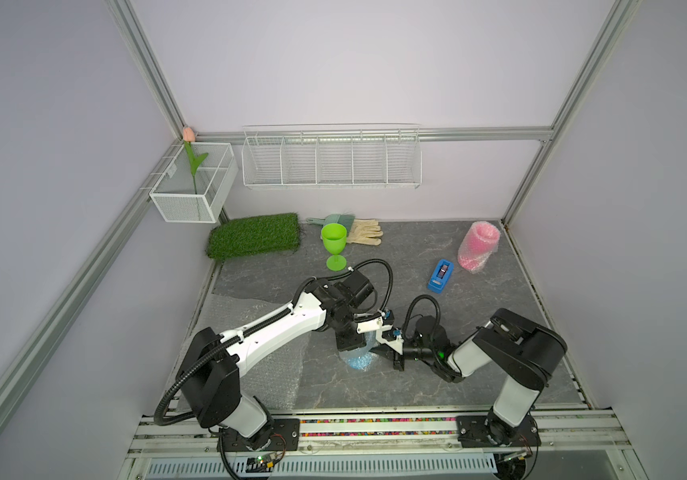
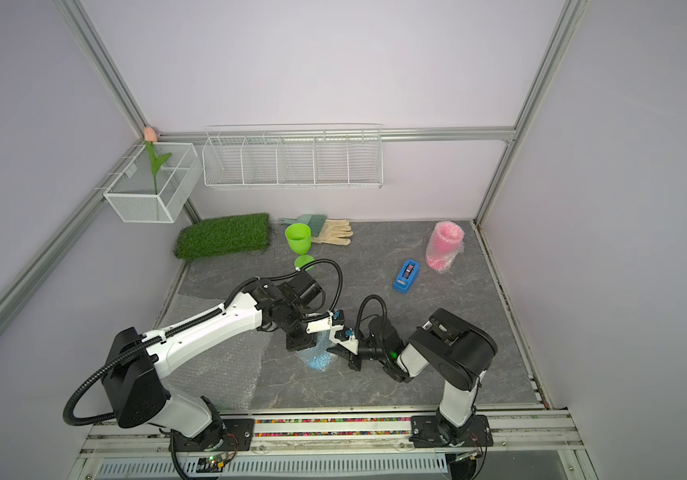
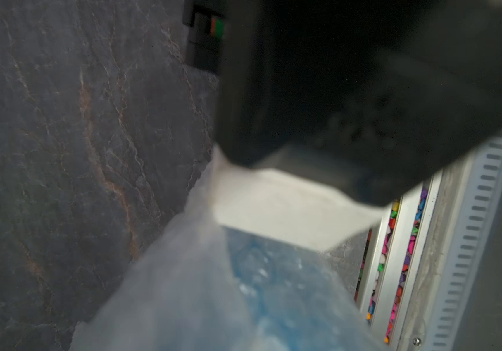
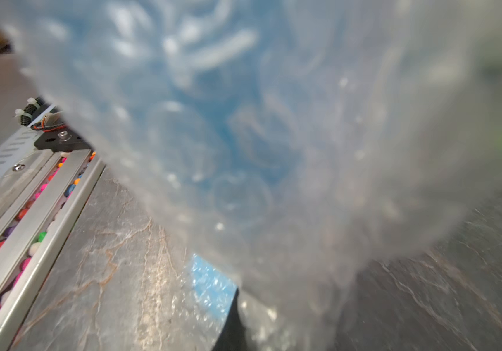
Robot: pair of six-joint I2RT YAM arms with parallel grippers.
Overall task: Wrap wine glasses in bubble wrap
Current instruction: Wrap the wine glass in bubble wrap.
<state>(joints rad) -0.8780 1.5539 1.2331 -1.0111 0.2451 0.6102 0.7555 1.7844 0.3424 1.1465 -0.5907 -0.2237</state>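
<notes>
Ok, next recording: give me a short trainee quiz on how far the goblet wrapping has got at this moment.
1. True or false: the lime green plastic goblet is already wrapped.
2. The hot pink goblet at the far right of the dark stone-look table is: A bare and upright; B wrapped and standing; C bare and lying flat.
3. What colour shows through the clear bubble wrap bundle where the two arms meet?
Key: 1 false, it stands bare; 2 B; 3 blue.
</notes>
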